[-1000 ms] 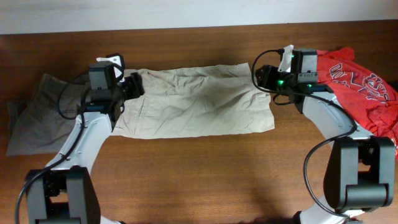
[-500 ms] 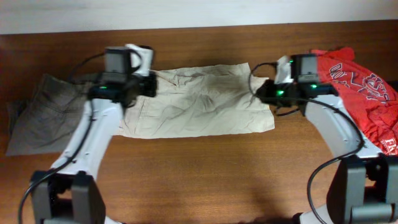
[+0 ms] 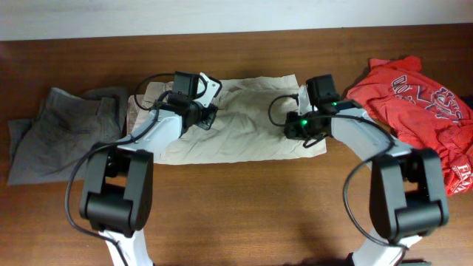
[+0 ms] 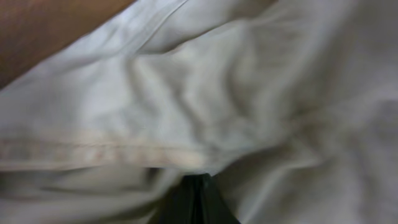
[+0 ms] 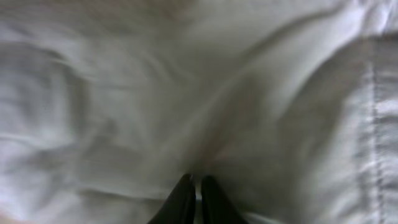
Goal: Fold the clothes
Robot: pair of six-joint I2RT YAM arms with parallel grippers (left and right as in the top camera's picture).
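The beige shorts point(image 3: 247, 125) lie spread on the table point(image 3: 244, 203) (between grey shorts point(image 3: 59, 133) and a red T-shirt point(image 3: 414, 100)), with the left gripper point(image 4: 196, 190) pinched shut and the right gripper point(image 5: 194, 191) still closing on their cloth, so the grasp is almost made and the next move needs an even lift and fold.

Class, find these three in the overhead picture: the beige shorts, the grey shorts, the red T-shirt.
beige shorts point(image 3: 247, 129), overhead view, middle of the fabric
grey shorts point(image 3: 63, 137), overhead view, centre of the crumpled heap
red T-shirt point(image 3: 421, 96), overhead view, near the white lettering
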